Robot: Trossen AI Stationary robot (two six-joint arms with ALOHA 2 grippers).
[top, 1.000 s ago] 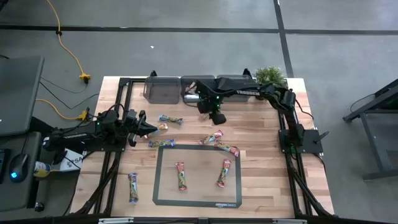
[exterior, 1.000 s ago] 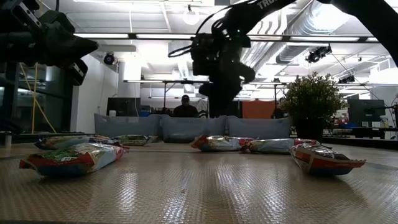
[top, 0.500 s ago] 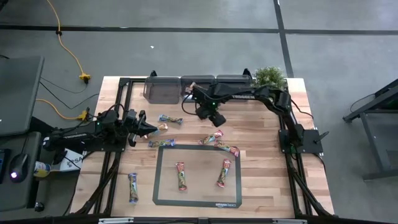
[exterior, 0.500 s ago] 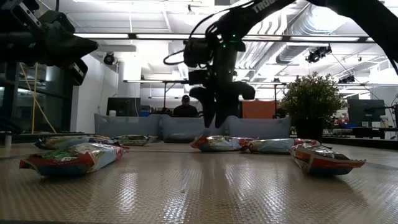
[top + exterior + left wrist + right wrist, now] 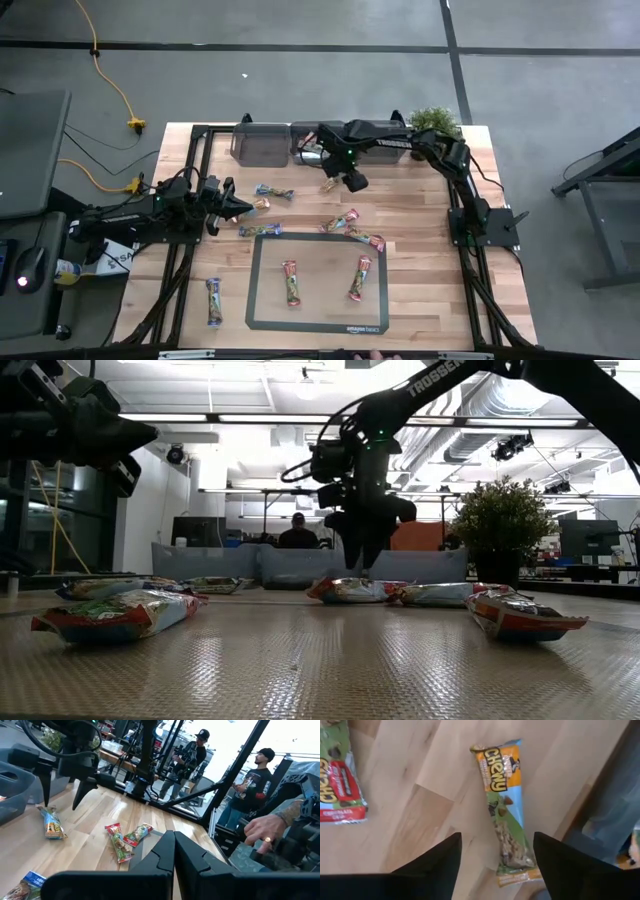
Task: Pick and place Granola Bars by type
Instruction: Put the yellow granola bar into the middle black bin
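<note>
Granola Bars scattered over the table (image 5: 420, 215), one of them, blue-and-orange (image 5: 506, 810), directly beneath the right end effector (image 5: 350, 180) in the upper middle of the high view. Spread wide, nothing between the fingers (image 5: 432, 865), as seen in the right wrist view. Long axis of that bar running roughly along the gap between the fingers rather than across it, so probably in need of a wrist turn or a straight descent to pinch across the narrow width. Just beside the grey bins (image 5: 265, 143) at the top edge of the table. Red-wrapped bar (image 5: 337, 785) off to one side, clear of the fingers. Further bars lower down: two near the frame centre (image 5: 343, 221), two inside the black-framed mat (image 5: 318, 281), one at lower left (image 5: 213, 300). Left end effector (image 5: 245, 207) at middle left, pressed shut and empty, hovering beside a small bar (image 5: 263, 204). Right arm plainly nearer the targeted bar.
</note>
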